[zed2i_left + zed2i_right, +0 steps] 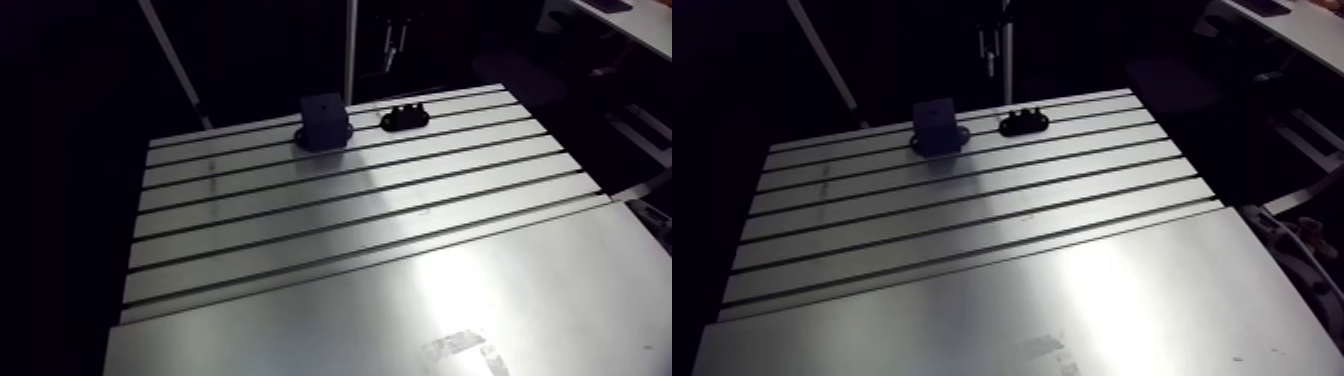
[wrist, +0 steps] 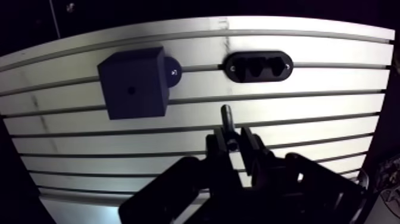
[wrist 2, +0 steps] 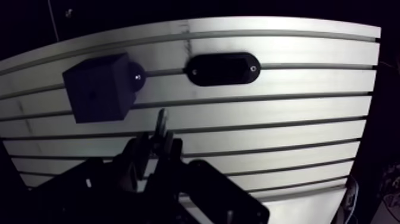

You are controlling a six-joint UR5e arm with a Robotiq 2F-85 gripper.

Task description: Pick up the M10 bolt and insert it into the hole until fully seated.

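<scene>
gripper (image 2: 233,140) pinches the m10 bolt (image 2: 225,118) between its two fingers, with the dark shank poking out ahead of the fingertips and over the slotted table (image 2: 321,101). ahead and off to one side sits the dark block (image 2: 132,83), a small hole (image 2: 130,91) showing in the face turned to the wrist camera; the bolt is well apart from it. beside the block lies an oval black holder (image 2: 259,65) (its pockets look vacant). in the arm view block, holder, gripper fingers and bolt show

Far arm view and near downward wrist view share block (image 1: 323,120), table (image 1: 250,190).
</scene>
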